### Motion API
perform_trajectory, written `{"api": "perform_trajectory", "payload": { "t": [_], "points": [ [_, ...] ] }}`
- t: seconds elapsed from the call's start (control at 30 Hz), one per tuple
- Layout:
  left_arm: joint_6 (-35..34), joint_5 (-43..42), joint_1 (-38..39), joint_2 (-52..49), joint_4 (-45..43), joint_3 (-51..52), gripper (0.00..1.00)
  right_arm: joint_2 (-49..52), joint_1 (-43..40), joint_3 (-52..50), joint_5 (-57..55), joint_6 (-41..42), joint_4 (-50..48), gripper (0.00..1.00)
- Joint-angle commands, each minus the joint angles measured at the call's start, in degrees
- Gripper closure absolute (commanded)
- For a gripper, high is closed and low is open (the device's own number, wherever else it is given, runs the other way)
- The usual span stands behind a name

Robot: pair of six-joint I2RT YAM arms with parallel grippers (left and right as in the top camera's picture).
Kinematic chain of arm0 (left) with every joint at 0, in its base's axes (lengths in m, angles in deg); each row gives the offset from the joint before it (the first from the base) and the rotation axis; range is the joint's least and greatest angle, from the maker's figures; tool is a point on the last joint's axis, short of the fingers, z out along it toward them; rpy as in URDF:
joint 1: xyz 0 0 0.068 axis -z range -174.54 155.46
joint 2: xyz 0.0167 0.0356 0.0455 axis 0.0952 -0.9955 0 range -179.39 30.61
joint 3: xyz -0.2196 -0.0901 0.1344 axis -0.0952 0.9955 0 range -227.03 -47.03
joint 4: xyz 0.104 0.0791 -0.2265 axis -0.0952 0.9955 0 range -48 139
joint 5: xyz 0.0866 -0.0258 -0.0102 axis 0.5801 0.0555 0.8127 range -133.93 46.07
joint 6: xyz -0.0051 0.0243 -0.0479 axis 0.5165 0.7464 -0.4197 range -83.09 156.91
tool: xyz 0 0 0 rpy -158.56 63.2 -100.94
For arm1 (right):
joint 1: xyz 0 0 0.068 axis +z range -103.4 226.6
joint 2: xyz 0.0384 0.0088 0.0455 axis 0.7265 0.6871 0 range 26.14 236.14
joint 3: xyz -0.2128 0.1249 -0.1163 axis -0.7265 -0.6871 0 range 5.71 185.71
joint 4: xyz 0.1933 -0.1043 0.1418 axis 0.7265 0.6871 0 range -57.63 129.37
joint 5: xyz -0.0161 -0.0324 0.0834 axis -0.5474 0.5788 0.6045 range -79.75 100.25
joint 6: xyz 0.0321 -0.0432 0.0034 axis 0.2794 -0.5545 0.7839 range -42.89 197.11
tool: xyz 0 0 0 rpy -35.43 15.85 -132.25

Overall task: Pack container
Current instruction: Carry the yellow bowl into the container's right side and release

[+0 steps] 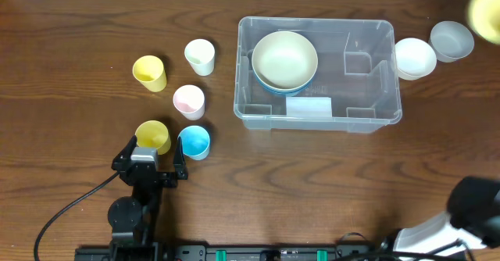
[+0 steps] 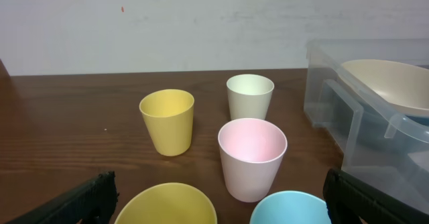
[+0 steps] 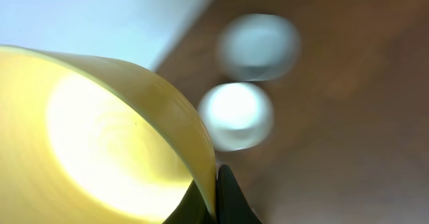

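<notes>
The clear container stands at the back centre with a white label. It holds a cream bowl stacked on a blue bowl. My right gripper is shut on the rim of a yellow bowl, which shows blurred at the far right of the overhead view. My left gripper is open and raised at the front left. A yellow cup and a blue cup stand just ahead of it, between its fingers in the left wrist view.
A second yellow cup, a cream cup and a pink cup stand left of the container. A white bowl and a grey bowl sit right of it; both show blurred under the right gripper.
</notes>
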State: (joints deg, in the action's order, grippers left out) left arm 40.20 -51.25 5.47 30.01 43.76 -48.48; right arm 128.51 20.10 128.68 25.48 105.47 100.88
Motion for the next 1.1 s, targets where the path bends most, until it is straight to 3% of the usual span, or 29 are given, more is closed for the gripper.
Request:
{"api": "perform_trajectory", "payload": {
  "t": [0.0, 0.23, 0.63, 1.07],
  "points": [
    [0.76, -0.66, -0.33, 0.33, 1.64, 1.22, 0.02, -0.98, 9.92, 0.02, -3.15, -4.68, 0.85, 0.99],
    [0.76, -0.66, -0.33, 0.33, 1.62, 1.22, 0.02, 4.76, 21.55, -3.61, -14.10, -2.58, 1.03, 0.99],
    [0.76, -0.63, -0.33, 0.33, 1.62, 1.22, 0.02, 20.59, 23.76, -3.98, -10.27, -3.65, 1.51, 0.99],
    [0.76, -0.66, -0.33, 0.33, 1.62, 1.22, 0.02, 25.49, 24.55, -4.72, -4.70, -4.24, 0.57, 0.99]
  ]
}}
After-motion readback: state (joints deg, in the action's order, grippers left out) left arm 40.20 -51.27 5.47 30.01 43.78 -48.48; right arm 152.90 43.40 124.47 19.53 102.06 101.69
